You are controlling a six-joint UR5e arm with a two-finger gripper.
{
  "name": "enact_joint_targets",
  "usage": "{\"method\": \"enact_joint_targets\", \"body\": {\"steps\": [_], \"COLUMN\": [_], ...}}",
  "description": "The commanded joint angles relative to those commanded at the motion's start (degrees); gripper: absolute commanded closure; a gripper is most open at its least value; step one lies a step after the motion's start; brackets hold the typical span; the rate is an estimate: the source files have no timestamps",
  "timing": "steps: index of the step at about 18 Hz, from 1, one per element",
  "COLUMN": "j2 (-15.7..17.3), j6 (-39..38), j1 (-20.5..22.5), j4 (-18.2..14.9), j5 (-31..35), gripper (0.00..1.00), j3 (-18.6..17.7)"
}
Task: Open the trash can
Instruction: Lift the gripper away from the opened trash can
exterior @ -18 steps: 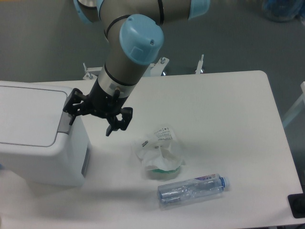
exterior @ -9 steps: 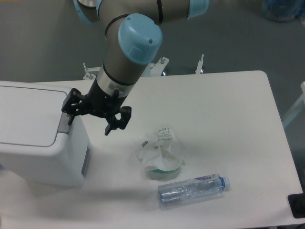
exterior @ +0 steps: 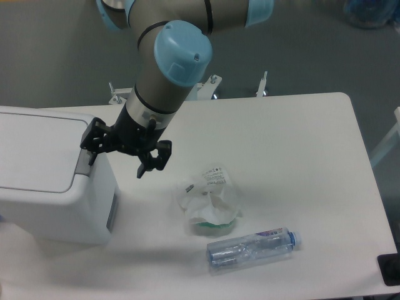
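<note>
at the left edge of the table (exterior: 294, 131) sits your trash can (exterior: 50, 187), a big white boxy bin with rounded corners. its flat white lid (exterior: 37, 150) lies down flush on top, and the grey tab (exterior: 82, 164) runs along the lid's right edge, the side facing the arm.

your gripper (exterior: 115, 159) hangs right at that edge of the can. its two black fingers are spread wide apart with nothing between them. one finger (exterior: 90, 142) sits over the can's upper right corner, just above the grey tab; whether it touches the tab or the lid you cannot tell from this angle. the other finger (exterior: 156, 161) is out past the can's right side, over bare table. the arm (exterior: 172, 69), grey with pale blue caps, comes down to it from behind the can and to its right.

to the right of the can, well apart from it, lies a crumpled white wrapper (exterior: 209, 200) with something green showing under it. just in front of the wrapper, further still from the can, a clear plastic bottle (exterior: 253, 248) lies on its side, cap pointing away from the can.
</note>
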Motion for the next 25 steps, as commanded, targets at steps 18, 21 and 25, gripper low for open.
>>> {"method": "enact_joint_targets", "body": {"steps": [18, 21, 25], "j2": [1.4, -1.0, -2.9], "j6": [0.8, 1.7, 7.1], "j1": [11.3, 13.7, 15.1], "j4": [11.0, 16.5, 16.8], "j5": [-0.3, 1.1, 12.7], "gripper": [0.00, 0.00, 0.00], "j3": [5.7, 5.5, 4.7]}}
